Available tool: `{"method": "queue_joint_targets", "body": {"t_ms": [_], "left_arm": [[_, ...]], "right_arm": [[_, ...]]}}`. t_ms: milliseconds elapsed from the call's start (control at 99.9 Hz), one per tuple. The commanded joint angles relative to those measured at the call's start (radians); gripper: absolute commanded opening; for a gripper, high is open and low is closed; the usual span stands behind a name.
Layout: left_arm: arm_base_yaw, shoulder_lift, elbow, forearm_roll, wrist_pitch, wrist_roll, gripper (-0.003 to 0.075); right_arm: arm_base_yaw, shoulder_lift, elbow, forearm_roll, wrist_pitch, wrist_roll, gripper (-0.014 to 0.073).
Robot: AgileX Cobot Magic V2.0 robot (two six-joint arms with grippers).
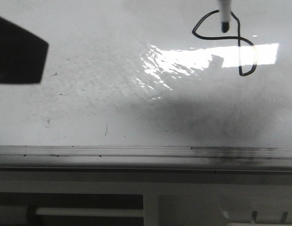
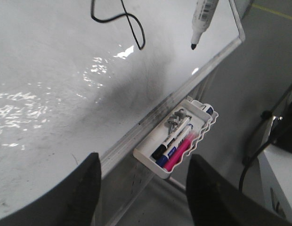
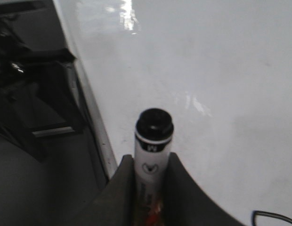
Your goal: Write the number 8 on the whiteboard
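The whiteboard (image 1: 89, 99) fills the front view, with a bright glare patch and a silver-grey edge strip (image 1: 136, 153) at the near side. The number 8 (image 1: 239, 44) is a thin black sideways figure-eight at the far right; it also shows in the left wrist view (image 2: 132, 26). My right gripper (image 3: 150, 188) is shut on a white marker (image 3: 154, 141) with a black end. The marker's black tip (image 1: 224, 27) stands inside the wide loop and looks lifted off the board (image 2: 193, 45). My left gripper (image 2: 143, 188) is open and empty, over the board's edge.
A white tray (image 2: 150, 162) hangs below the board's edge and holds black, blue and pink markers (image 2: 176, 141). A black shape (image 1: 16, 52) lies over the board at the left. Dark cables (image 2: 266, 136) hang beside the board. A dark frame (image 3: 33, 94) stands past the board's other edge.
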Motion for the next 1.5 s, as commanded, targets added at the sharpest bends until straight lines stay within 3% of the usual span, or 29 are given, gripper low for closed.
{"method": "queue_joint_targets", "body": {"t_ms": [0,100,250,500,1081,1271,1441,1491], "left_arm": [[-0.056,0.022,-0.032,-0.076,-0.068,0.125,0.0351],[-0.134,0.046,-0.045,-0.143,-0.094,0.223,0.0301],[-0.228,0.08,-0.059,-0.163,-0.194,0.226,0.027],[-0.273,0.143,-0.106,-0.159,-0.241,0.226,0.027],[-0.273,0.17,-0.142,-0.193,-0.265,0.224,0.0251],[-0.273,0.194,-0.142,-0.193,-0.268,0.224,0.0152],[-0.273,0.236,-0.142,-0.193,-0.262,0.219,-0.002],[-0.273,0.239,-0.142,-0.193,-0.264,0.219,-0.002]], "right_arm": [[0.021,-0.008,0.005,0.163,-0.052,-0.129,-0.0071],[0.034,-0.008,0.056,0.277,-0.078,-0.228,-0.0071],[0.039,-0.008,0.104,0.413,-0.078,-0.352,-0.0071],[0.04,0.003,0.117,0.645,-0.031,-0.584,-0.0071],[0.04,0.072,0.127,0.702,0.092,-0.638,-0.0071],[0.04,0.072,0.127,0.709,0.097,-0.638,-0.0071],[0.04,0.072,0.127,0.709,0.102,-0.638,-0.0071],[0.04,0.072,0.127,0.709,0.109,-0.638,-0.0071]]}}
